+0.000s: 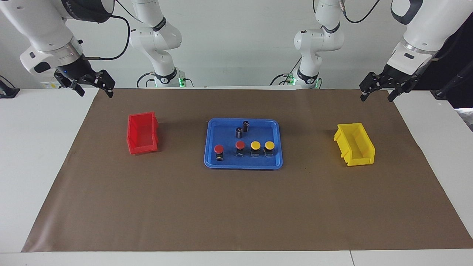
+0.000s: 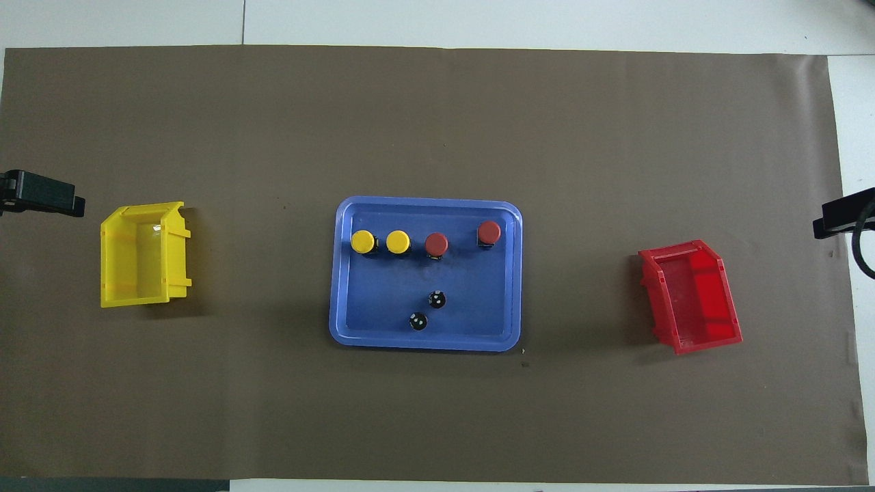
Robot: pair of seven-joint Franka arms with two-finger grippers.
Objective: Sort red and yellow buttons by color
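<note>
In the blue tray [image 1: 210,147], two red buttons [image 1: 240,145] and two yellow buttons [image 1: 255,145] in one row, two dark cylinders [image 1: 245,126] nearer the robots, left gripper [image 1: 378,92] and right gripper [image 1: 92,88] both spread wide, empty, raised over the mat's short sides, well apart from the tray.

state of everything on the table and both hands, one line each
red buttons: two, upright in the blue tray
yellow buttons: two, upright in the tray, side by side
dark cylinders: two, upright in the tray
red bin: empty
yellow bin: empty
left hand: open, holding nothing, waiting
right hand: open, holding nothing, waiting
</note>
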